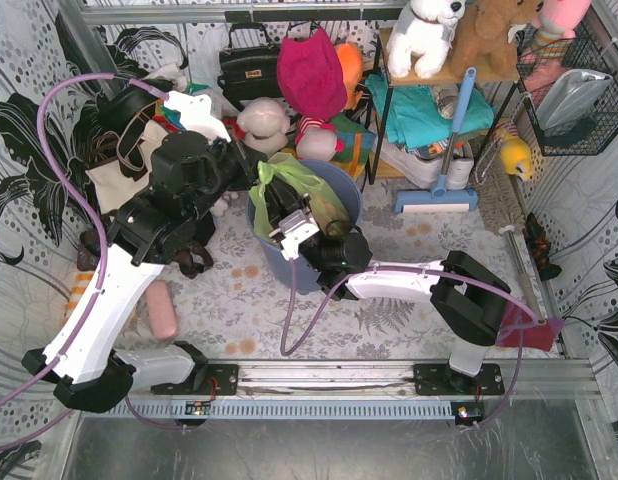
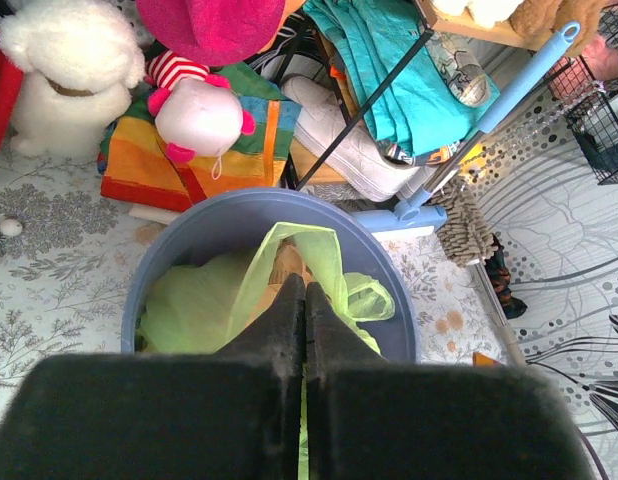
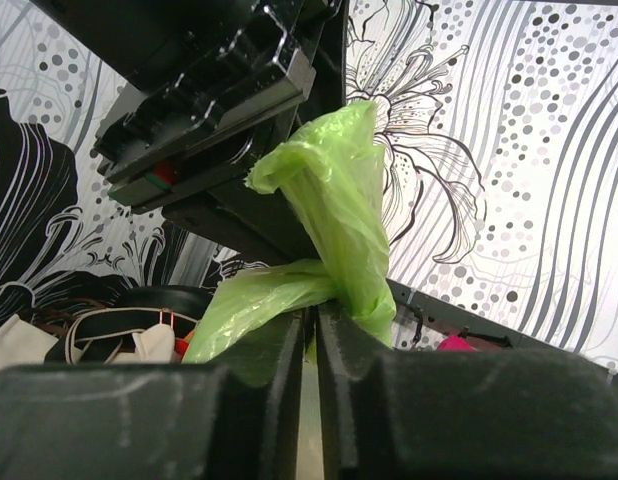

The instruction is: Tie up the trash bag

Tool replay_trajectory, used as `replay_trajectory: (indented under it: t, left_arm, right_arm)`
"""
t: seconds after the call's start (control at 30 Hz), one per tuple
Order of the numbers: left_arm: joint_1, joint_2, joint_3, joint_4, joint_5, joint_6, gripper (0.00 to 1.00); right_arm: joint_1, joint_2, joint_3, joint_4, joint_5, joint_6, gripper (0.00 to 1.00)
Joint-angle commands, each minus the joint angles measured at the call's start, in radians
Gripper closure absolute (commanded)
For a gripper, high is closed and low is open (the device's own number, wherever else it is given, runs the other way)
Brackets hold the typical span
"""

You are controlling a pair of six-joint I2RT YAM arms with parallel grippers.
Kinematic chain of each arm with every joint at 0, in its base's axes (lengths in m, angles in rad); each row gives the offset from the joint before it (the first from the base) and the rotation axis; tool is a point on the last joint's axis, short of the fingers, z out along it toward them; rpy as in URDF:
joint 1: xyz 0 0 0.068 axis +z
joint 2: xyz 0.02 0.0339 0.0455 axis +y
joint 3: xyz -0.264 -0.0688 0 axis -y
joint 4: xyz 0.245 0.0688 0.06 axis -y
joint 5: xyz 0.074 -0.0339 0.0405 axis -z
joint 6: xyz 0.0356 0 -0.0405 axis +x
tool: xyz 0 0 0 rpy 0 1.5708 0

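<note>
Lime-green trash bag (image 1: 301,182): knotting stage, by my judgement. Left pincer (image 2: 305,287) clenched on one ear, right pincer (image 3: 316,316) (at its five o'clock) likewise; next move likely crosses the ears.

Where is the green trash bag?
From above, the trash bag sits inside the blue-grey bin at mid-table, its top pinched by the left pincer and right pincer.

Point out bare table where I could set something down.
Free: the floral cloth between the bin, the pink block and the front rail; also right of the bin, before the mop head. Crowded: the back edge, packed with plush toys and bags, and the bin's mouth, filled by the trash bag.
</note>
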Motion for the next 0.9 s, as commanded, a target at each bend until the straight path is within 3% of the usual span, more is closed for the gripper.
replay_trajectory:
  t: [0.0,0.17,0.7,0.87]
  left_arm:
    - [-0.004,-0.029,0.004,0.020,0.001,0.019,1.00]
    - [-0.004,-0.048,0.013,0.048,-0.041,0.034,1.00]
    - [-0.004,-0.050,0.014,0.086,-0.051,0.055,1.00]
    - [-0.004,-0.052,0.005,0.094,-0.035,0.050,1.00]
  right_arm:
    - [0.001,-0.013,0.031,0.125,0.009,-0.011,0.84]
    - [0.000,-0.023,0.014,0.125,0.011,-0.011,0.75]
    - [0.022,-0.100,-0.098,0.127,0.038,0.008,0.76]
    - [0.040,-0.193,-0.166,0.126,0.039,0.016,0.76]
